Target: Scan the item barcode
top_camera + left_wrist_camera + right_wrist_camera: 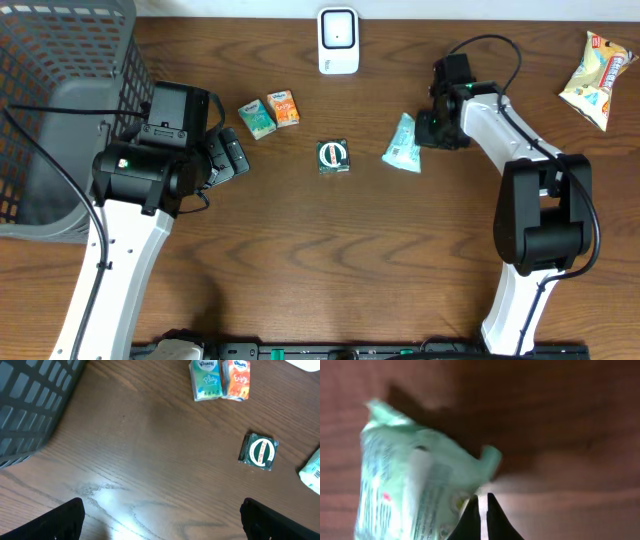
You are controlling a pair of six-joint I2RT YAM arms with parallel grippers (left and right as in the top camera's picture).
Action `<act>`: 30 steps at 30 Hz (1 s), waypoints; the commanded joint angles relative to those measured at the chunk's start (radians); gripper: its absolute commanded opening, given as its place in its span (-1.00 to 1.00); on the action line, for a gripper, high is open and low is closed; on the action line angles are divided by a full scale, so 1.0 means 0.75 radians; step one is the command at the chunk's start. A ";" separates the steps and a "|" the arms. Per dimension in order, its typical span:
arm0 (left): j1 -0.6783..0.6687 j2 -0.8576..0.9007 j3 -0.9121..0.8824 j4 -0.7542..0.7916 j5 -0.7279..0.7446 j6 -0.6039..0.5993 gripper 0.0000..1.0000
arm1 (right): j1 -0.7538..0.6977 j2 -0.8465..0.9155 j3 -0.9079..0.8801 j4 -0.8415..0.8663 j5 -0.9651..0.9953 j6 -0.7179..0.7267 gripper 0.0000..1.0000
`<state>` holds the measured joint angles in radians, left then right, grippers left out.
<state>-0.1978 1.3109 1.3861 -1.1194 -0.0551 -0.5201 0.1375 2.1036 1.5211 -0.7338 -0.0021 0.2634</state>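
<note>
One dark wood table: grey basket, white scanner.

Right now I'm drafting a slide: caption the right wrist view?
Right fingers pinch the edge of a mint-green packet, held over the wooden table.

Overhead looks straight down on the whole table. The left wrist view, fairly high, shares its dark square packet; the right wrist view hugs the mint pouch.
</note>
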 commanded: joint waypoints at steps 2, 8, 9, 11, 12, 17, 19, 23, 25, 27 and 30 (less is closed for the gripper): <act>0.006 -0.005 0.005 -0.005 -0.013 -0.002 0.95 | 0.009 -0.010 -0.002 0.077 -0.074 0.021 -0.98; 0.006 -0.005 0.005 -0.005 -0.013 -0.002 0.95 | 0.010 -0.010 -0.002 0.090 -0.095 0.021 -0.98; 0.006 -0.005 0.005 -0.005 -0.013 -0.002 0.95 | 0.010 -0.010 -0.001 0.086 -0.095 0.014 -0.98; 0.006 -0.005 0.005 -0.005 -0.013 -0.002 0.95 | 0.009 -0.016 0.002 0.081 -0.096 0.003 -0.98; 0.006 -0.005 0.005 -0.005 -0.013 -0.002 0.95 | 0.008 -0.021 0.005 0.080 -0.095 -0.020 -0.95; 0.006 -0.005 0.005 -0.005 -0.013 -0.002 0.96 | -0.003 -0.080 0.059 0.027 -0.092 -0.048 -0.85; 0.006 -0.005 0.005 -0.005 -0.013 -0.002 0.95 | -0.003 -0.111 0.074 0.014 -0.092 -0.048 -0.80; 0.006 -0.005 0.005 -0.005 -0.013 -0.002 0.95 | -0.003 -0.156 0.074 0.005 -0.134 -0.048 -0.28; 0.006 -0.005 0.005 -0.005 -0.013 -0.002 0.95 | -0.003 -0.152 0.069 -0.006 -0.172 -0.048 -0.12; 0.006 -0.005 0.005 -0.005 -0.013 -0.002 0.95 | -0.003 -0.145 0.057 -0.009 -0.211 -0.047 0.00; 0.006 -0.005 0.005 -0.005 -0.013 -0.002 0.95 | -0.003 -0.123 0.039 -0.002 -0.257 -0.047 0.13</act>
<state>-0.1978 1.3109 1.3861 -1.1194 -0.0551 -0.5201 0.1364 2.0003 1.5574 -0.7364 -0.1333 0.2279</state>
